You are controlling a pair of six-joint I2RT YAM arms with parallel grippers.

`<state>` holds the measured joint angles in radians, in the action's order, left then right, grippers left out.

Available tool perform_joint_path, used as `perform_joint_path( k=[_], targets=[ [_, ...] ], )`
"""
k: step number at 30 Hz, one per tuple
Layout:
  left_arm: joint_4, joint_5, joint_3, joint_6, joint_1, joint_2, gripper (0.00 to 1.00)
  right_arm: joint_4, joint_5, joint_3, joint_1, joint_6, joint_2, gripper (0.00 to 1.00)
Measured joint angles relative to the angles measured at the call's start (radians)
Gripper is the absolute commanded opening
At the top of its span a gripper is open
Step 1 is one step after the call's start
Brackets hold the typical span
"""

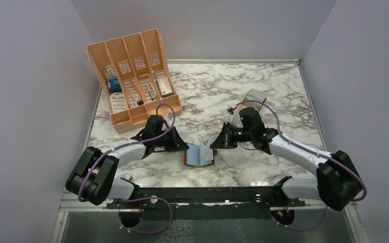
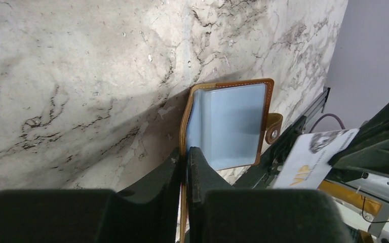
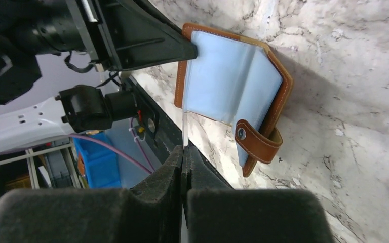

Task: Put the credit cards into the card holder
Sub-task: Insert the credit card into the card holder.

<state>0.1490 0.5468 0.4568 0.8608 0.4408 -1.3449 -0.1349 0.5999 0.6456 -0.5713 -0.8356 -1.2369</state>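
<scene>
Going left to right: your left gripper (image 2: pixel 185 157) has its fingers squeezed together on the edge of the holder (image 2: pixel 228 124), pinning the left brown cover; the holder lies open on the table between the two arms, bluish sleeves facing up, snap tab hanging off the right side. Your right gripper (image 3: pixel 183 152) is pressed together on one card (image 2: pixel 311 157), pale with some gold lettering, held above the holder's right-hand page and not yet in a sleeve; from the right wrist you only see it edge-on, a thin line pointing at the sleeves.

So I'd say you're at the insert step for this card; holder braced, card lined up-ish, nothing slotted. The next move looks fiddly: you need the card's leading edge level with a sleeve mouth and sliding under the clear plastic, not skating over the top; keep the left pinch firm or the whole holder will probably scoot. I can't tell from these views which sleeve is open.

Surface is a white marble-look table (image 1: pixel 283 86) with grey veining, shiny; an orange organiser (image 1: pixel 126 121) sits at the back left, full of small boxes and bottles; a small pale object (image 1: pixel 256 96) sits back right, too small to make out. Plain grey walls (image 1: pixel 30 76) box in three sides.
</scene>
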Motion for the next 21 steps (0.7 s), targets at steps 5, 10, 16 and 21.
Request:
perform_joint_path(
  k=[5, 10, 16, 21],
  targets=[
    [-0.006, -0.006, 0.0, -0.01, 0.0, -0.008, 0.3, 0.054, -0.023, 0.001, -0.046, 0.001, -0.108, 0.01],
    [-0.014, -0.006, 0.0, -0.02, 0.0, -0.009, 0.35, 0.044, -0.045, 0.004, -0.048, 0.04, -0.237, 0.01],
    [-0.065, -0.018, 0.0, -0.053, 0.0, -0.006, 0.15, 0.034, -0.078, 0.003, -0.049, 0.073, -0.25, 0.01],
    [-0.085, -0.025, 0.0, -0.08, 0.0, -0.008, 0.2, 0.033, -0.09, 0.003, -0.049, 0.09, -0.256, 0.01]
  ],
)
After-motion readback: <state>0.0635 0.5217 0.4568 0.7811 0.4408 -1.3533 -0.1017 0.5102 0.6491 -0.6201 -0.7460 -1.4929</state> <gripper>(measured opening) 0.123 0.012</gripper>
